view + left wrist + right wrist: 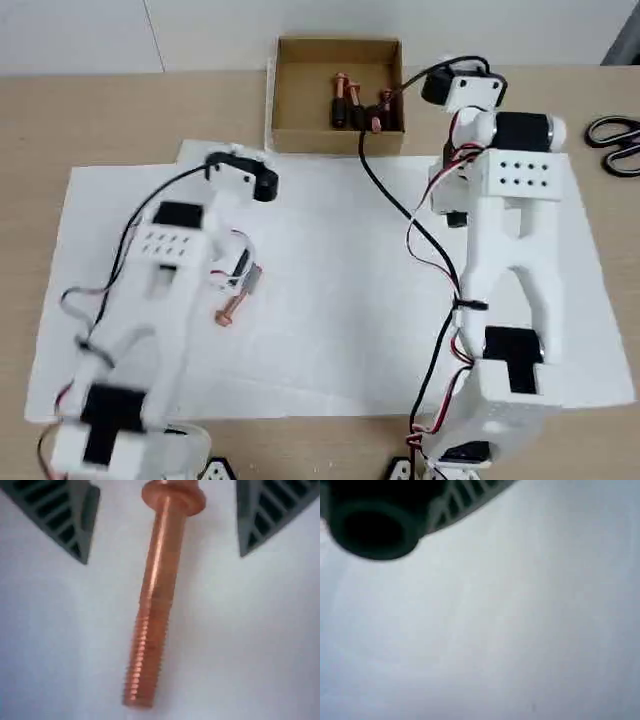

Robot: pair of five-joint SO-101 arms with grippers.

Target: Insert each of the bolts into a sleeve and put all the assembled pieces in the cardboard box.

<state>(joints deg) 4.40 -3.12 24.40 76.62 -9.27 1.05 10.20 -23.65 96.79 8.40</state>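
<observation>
White sheet (330, 300) bears 1 copper bolt (155, 595), left claw (163, 552) spread around it.

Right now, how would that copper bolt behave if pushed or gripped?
The copper bolt looks metal, so probably stiff and heavy for its size. Its round shank, flat on the white sheet, may roll; the threads should aid grip.

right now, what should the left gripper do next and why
Probably close on the bolt, lowering a touch first if needed. The left gripper is open, its fingers stand on either side of the bolt near its head, and the bolt lies flat on the white sheet, so it looks lined up for a grasp.
</observation>
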